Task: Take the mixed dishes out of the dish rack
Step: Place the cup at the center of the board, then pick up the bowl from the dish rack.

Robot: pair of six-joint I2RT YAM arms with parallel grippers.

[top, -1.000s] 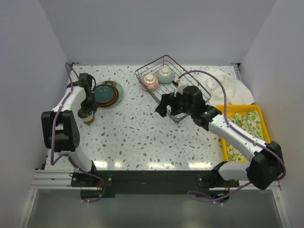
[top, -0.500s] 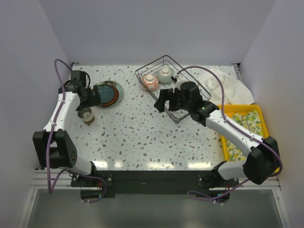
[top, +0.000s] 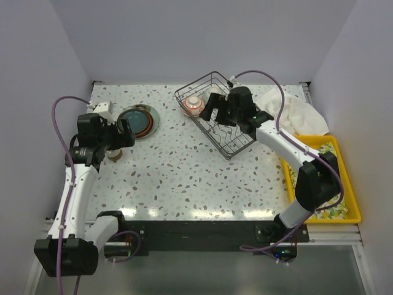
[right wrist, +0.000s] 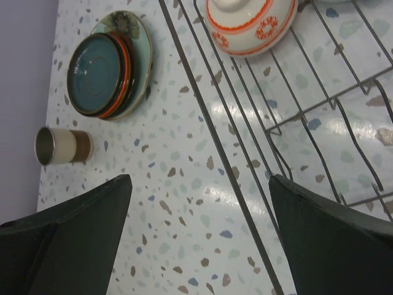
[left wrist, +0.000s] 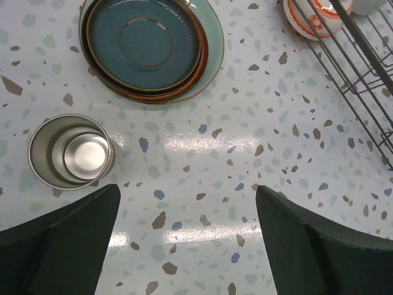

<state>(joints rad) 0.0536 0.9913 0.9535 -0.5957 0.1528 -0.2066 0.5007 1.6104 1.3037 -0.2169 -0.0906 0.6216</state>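
One cup (top: pixel 113 153) is down — seen from above, my left gripper (top: pixel 121 137) has released it and drawn back, jaws wide, near the stacked plates (top: pixel 138 121) at far left. Left wrist: the cup stands upright, clear of both fingers (left wrist: pixel 61 239). Right wrist: my right gripper (right wrist: pixel 201 179), open and empty, has moved on over the dish rack (right wrist: pixel 218 141) — the red-patterned bowl (right wrist: pixel 249 24) still waits inside.

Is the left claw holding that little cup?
No, the cup stands by itself, apart from the open left claw.
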